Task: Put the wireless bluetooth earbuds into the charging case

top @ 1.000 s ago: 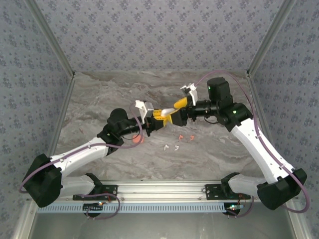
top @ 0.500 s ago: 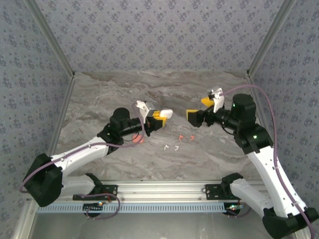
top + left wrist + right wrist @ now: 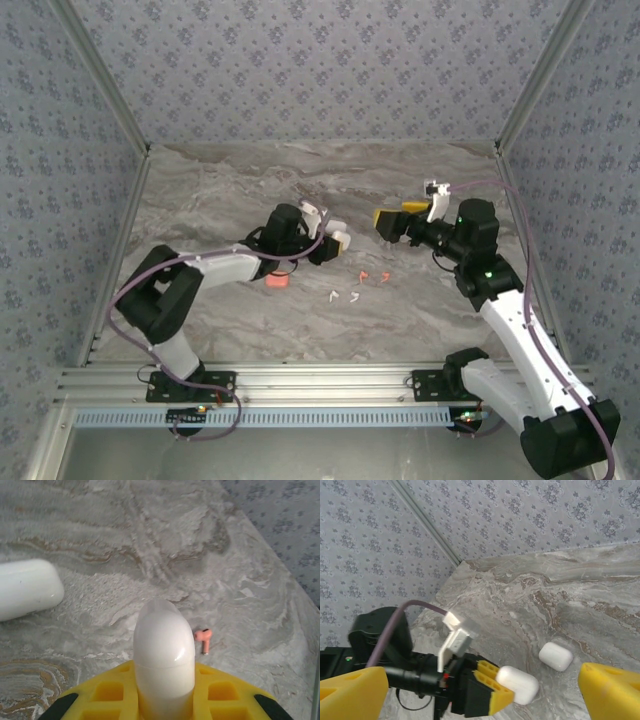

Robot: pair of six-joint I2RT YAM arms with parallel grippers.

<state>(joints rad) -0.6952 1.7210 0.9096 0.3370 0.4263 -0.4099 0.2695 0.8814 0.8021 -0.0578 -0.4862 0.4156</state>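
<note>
Near the tabletop's (image 3: 200, 200) middle, four tiny earbuds (image 3: 364, 275): two white, two orange, shapes too small to read from above. Closer in the left wrist view, one orange earbud (image 3: 203, 637) lying loose. Left gripper (image 3: 330, 243) clamped on a white case (image 3: 162, 650), lower end hidden between yellow jaws. Second white case (image 3: 555, 656) just beyond, nearer the back edge, cut off in the left wrist view. Right gripper (image 3: 385, 222) spread wide, empty. Orange-red lump (image 3: 277, 281) partly hidden under the left arm.

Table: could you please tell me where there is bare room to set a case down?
Bare: the far strip of table along the back wall, and the near patch between the earbuds and the rail. Crowded: the middle, around the held case, the lying case and the earbuds.
</note>
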